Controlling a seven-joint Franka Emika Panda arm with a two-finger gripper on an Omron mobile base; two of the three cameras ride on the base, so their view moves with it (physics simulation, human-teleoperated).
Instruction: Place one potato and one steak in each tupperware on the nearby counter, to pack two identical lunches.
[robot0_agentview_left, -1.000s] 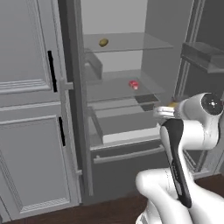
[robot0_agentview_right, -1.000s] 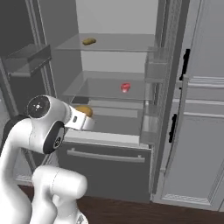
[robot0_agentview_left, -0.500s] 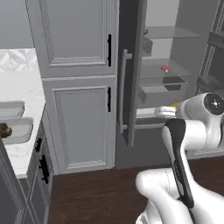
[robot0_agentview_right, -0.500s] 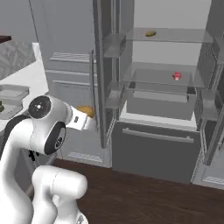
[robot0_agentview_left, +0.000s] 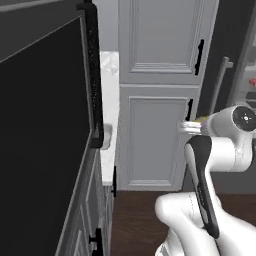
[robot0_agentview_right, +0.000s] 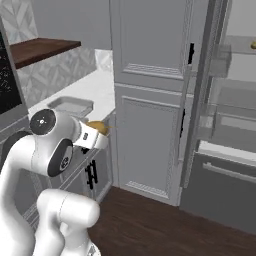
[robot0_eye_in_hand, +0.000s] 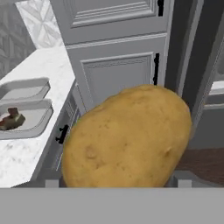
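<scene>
One potato (robot0_eye_in_hand: 127, 138), golden-orange, sits clamped in the jaws and takes up the centre and bottom of the hand view; in the right base view it shows at centre left. Two tupperware trays lie side by side on the white counter (robot0_eye_in_hand: 41, 74) at left: the nearer tray (robot0_eye_in_hand: 26, 120) holds a brown steak (robot0_eye_in_hand: 11, 119), the farther tray (robot0_eye_in_hand: 24, 89) beside it. Grey cabinet doors (robot0_eye_in_hand: 120, 72) stand behind.

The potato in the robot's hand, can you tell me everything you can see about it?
The potato is a big rounded oval, golden-orange with small darker dimples and a smooth skin. It sits in the gripper, off the ground in front of grey cabinet doors. From the right base view just its golden tip pokes out at the gripper. Nothing else touches it.
</scene>
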